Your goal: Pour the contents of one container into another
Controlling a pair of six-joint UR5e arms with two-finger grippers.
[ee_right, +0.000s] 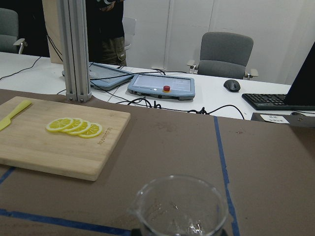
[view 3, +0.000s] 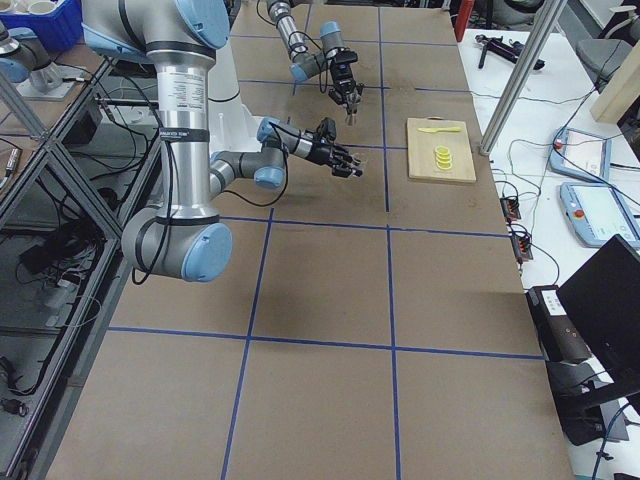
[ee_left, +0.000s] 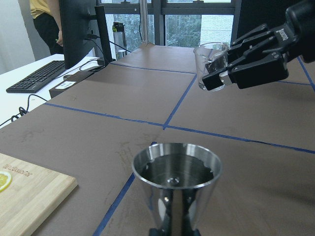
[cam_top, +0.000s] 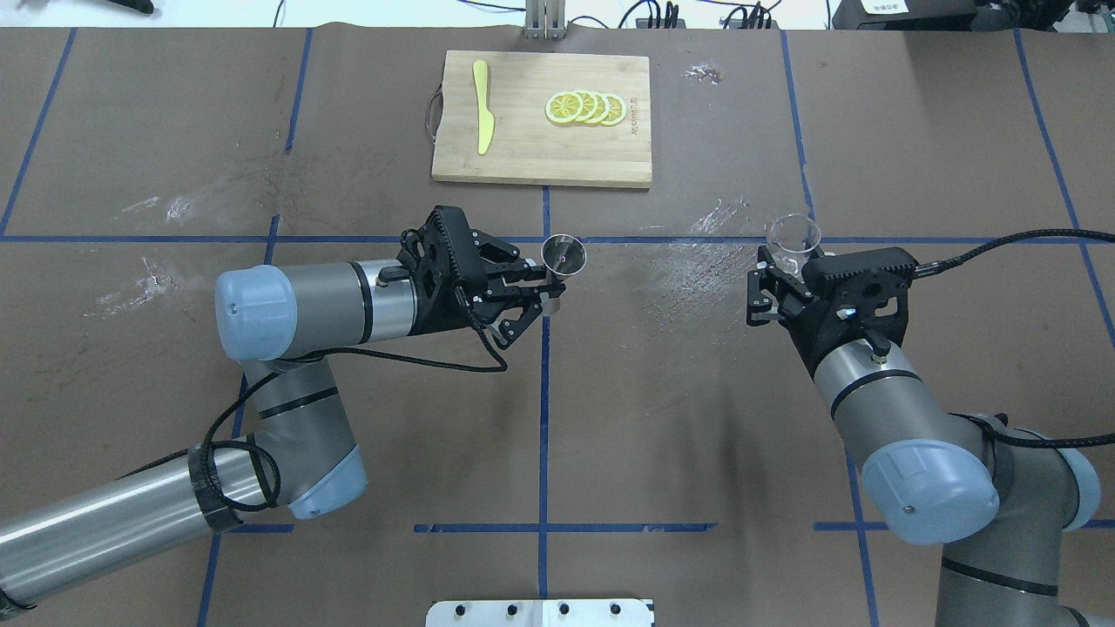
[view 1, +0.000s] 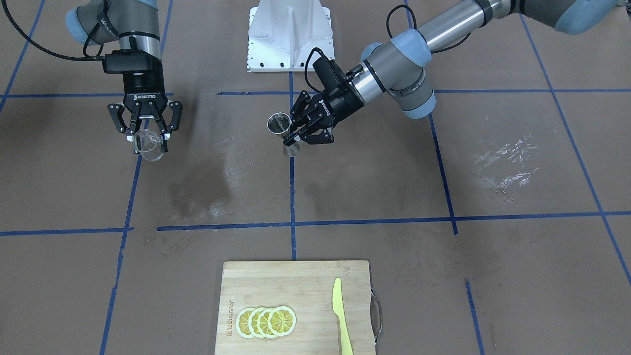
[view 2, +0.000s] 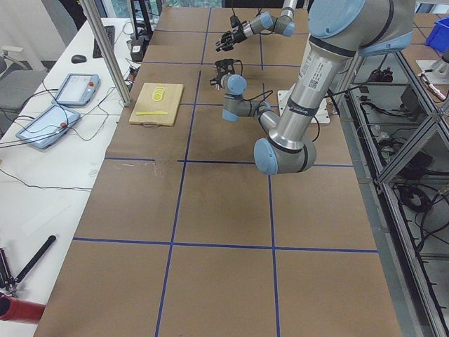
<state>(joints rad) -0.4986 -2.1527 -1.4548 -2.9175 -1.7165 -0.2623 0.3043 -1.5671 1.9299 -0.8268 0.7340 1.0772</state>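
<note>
My left gripper is shut on the waist of the metal jigger, which it holds upright near the table's middle. From overhead the jigger shows an open, dark mouth just off the left gripper. The jigger fills the bottom of the left wrist view. My right gripper is shut on the small clear cup, upright and off the table. The cup sits at the tip of the right gripper, well apart from the jigger. The cup and cup look almost empty.
A wooden cutting board lies at the far edge with lemon slices and a yellow knife. The robot's white base plate sits behind the grippers. Blue tape lines cross the brown table.
</note>
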